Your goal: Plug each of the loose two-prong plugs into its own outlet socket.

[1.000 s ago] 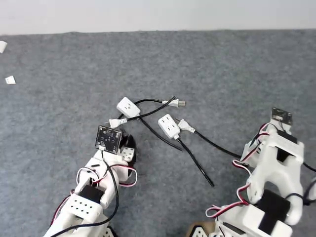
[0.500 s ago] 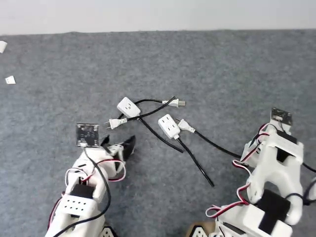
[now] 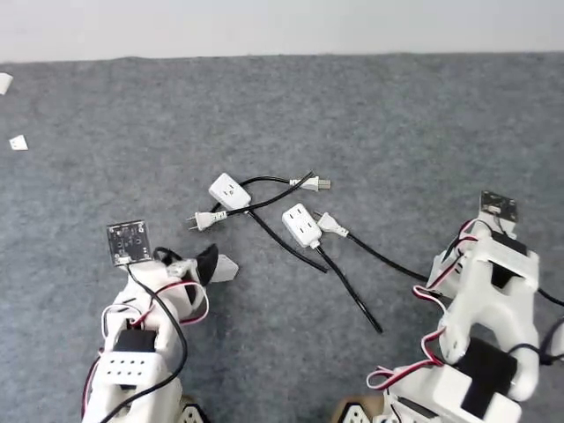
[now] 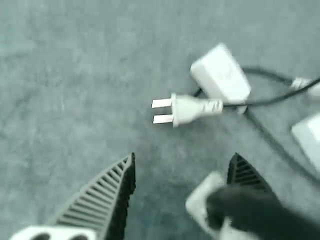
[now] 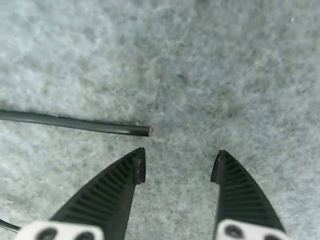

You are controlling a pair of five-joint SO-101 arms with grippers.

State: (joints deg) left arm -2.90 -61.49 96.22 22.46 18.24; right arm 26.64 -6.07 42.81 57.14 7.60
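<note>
Near the centre of the high view, a two-prong plug [image 3: 202, 220] is lying just beside one outlet socket [image 3: 229, 191]. A second socket [image 3: 302, 225] is sitting to its right (another plug [image 3: 331, 226] just beside it). The left gripper [image 4: 183, 160] is hovering wide open and empty at lower left. The right gripper [image 5: 180, 152] is gaping empty too, near a black cable end [image 5: 142, 131].

I am looking down on a grey, fuzzy mat [image 3: 414, 123] that is covering the table in front of me. Along its far edge a plain white surface [image 3: 282, 26] is running from side to side. Two small white scraps are lying on the mat at the far left: one scrap [image 3: 3, 84] is sitting at the very edge of the view, and the other scrap [image 3: 18, 143] is lying near it, a little closer to me.
</note>
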